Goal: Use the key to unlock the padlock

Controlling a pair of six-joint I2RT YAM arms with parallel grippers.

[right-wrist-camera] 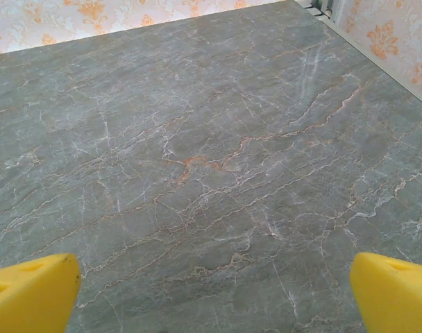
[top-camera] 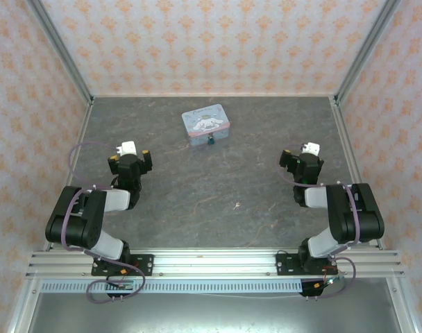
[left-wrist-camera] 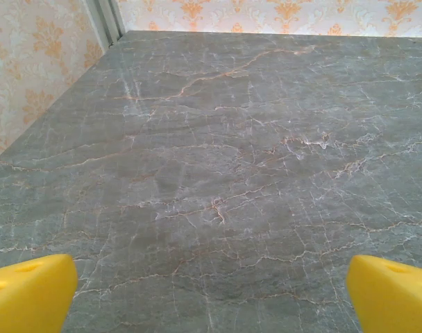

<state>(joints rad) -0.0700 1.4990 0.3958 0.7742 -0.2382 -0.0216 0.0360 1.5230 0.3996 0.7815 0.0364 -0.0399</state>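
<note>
The padlock (top-camera: 212,140), a tiny dark teal thing, sits against the near side of the tin (top-camera: 206,125), touching it or nearly so. The top view is too small to tell whether it hangs from a clasp.

The tin stands on a grey stone-look table (top-camera: 197,201), which is veined with pale and rusty cracks. Behind the tin and to both sides rise walls (top-camera: 211,41) papered in cream with an orange ornament. Bare metal posts (top-camera: 58,45) stand in the far corners. Nearer than the tin, at the table's front edge, runs a slotted aluminium rail (top-camera: 211,262) that carries both arm bases.

The tin is pale blue with a white cartoon figure on its lid. If there is any lettering, it is too small to read. The lid is down, so its contents are hidden.

The left gripper (top-camera: 130,156) hangs near the tin's near-left side and well apart from it. Its yellow fingers (left-wrist-camera: 30,291) are spread wide over bare stone, holding nothing. The right gripper (top-camera: 301,161) hangs at the tin's near-right side, farther off. Its fingers (right-wrist-camera: 30,291) are spread just as wide and hold nothing.
</note>
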